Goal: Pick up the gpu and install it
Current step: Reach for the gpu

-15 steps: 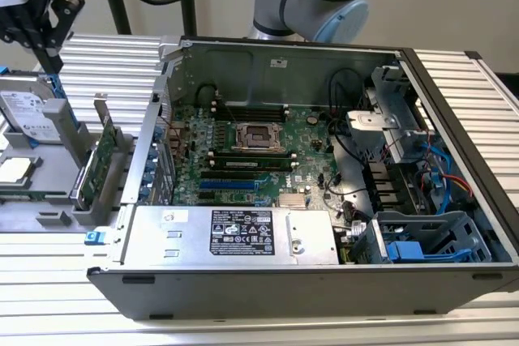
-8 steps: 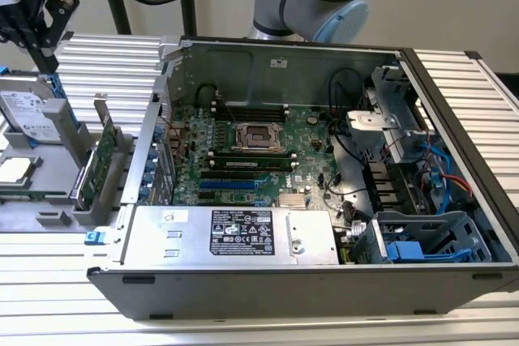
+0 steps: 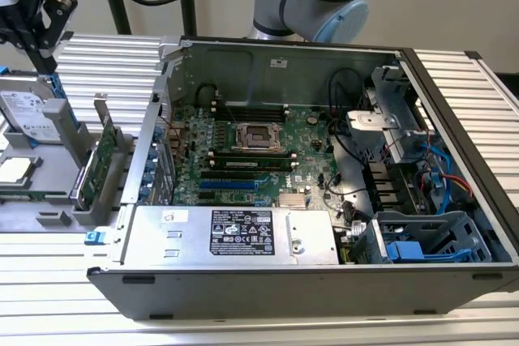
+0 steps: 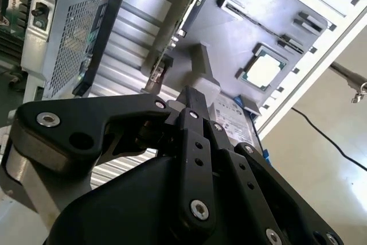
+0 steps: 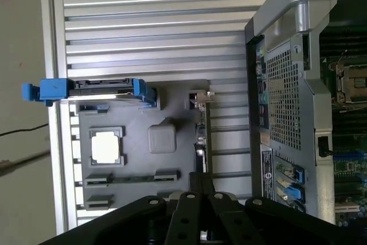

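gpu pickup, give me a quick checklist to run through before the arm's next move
1. gpu upright in the gray holder: ok, it stands on edge in its slot.
2. gpu free of the gripper: ok, the gripper hangs above the holder, apart from the card.
3. Gripper lined up over the card: cannot tell.
4. Case open on top: ok, the inside is exposed.
5. Expansion slots on the motherboard free: ok, no card sits in them.
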Available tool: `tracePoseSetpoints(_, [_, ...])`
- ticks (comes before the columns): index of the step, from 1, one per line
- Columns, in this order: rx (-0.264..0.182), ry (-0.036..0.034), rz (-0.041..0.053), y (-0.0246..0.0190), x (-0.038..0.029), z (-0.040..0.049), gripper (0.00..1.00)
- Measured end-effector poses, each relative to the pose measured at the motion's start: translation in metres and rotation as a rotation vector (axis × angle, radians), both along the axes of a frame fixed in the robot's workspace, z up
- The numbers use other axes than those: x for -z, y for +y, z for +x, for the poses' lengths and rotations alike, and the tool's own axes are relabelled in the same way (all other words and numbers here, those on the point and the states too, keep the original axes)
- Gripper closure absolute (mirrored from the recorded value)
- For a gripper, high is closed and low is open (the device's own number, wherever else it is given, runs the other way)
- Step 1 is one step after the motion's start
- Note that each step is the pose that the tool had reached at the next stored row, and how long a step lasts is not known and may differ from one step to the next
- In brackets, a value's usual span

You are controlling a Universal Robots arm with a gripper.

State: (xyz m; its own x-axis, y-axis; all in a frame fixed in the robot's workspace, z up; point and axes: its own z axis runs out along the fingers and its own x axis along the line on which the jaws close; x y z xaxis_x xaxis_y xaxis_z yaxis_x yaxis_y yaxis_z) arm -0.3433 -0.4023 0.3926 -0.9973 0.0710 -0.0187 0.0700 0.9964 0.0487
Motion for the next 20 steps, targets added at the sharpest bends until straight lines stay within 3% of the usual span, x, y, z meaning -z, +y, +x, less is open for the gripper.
tracePoseSetpoints(20, [0.000,0.0034,0.0000,-0.0148,0.0000,0.0037,1.00])
